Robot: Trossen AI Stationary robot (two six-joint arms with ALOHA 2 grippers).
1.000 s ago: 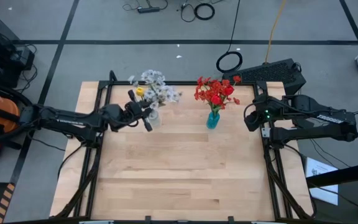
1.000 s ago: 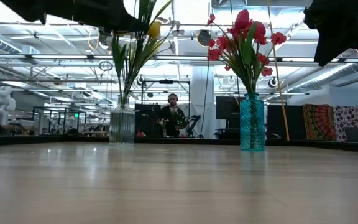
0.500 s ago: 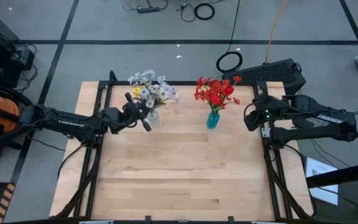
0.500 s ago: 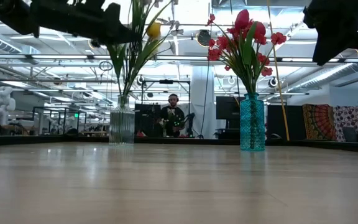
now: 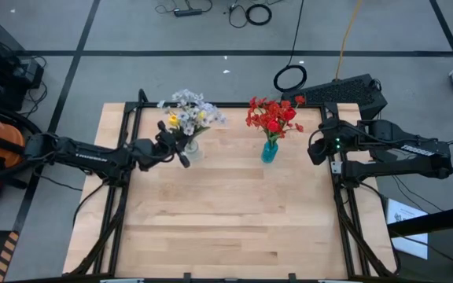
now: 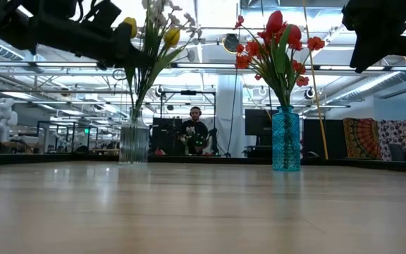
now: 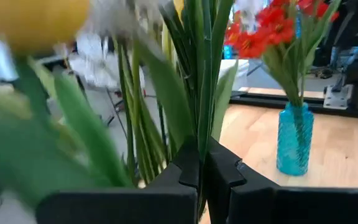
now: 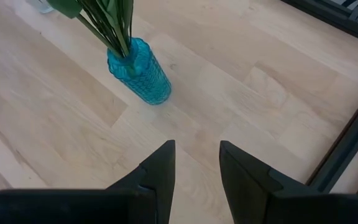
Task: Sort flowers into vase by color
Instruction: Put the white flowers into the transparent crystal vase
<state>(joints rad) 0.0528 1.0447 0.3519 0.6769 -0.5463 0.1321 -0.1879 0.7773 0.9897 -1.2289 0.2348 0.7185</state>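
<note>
A clear glass vase [image 6: 134, 143] stands near the table's far edge [image 5: 193, 147]. It holds white wispy sprays and yellow tulips [image 5: 185, 112] whose green stems lean toward the right [image 6: 157, 28]. My left gripper [image 5: 178, 145] is at those stems above the vase mouth [image 6: 129, 53], shut on a stem [image 7: 202, 171]. To the right, a blue vase [image 5: 268, 152] holds the red flowers [image 6: 273, 42]. My right gripper [image 8: 196, 162] hovers open over the table, right of the blue vase [image 8: 138, 70]. My left gripper pinches a green stem [image 7: 201, 134] of the white and yellow bunch between its two fingers, well above the vase mouth. It comes in level from the table's left, with the fingers across the stem. The stem's lower end stays in the clear vase, and the bunch leans right.
Black frame rails run along the table's left, right and far edges [image 5: 344, 196]. The near half of the wooden tabletop [image 5: 226, 228] is open board. Cables and a ring lie on the floor beyond the table [image 5: 289, 79]. A person sits far off in the room [image 6: 194, 130].
My left gripper has drawn back a little toward the table's left edge, staying shut. The tops of the white and yellow flowers have swung left with it, and the clear vase has shifted slightly left. The right arm has kept still.
</note>
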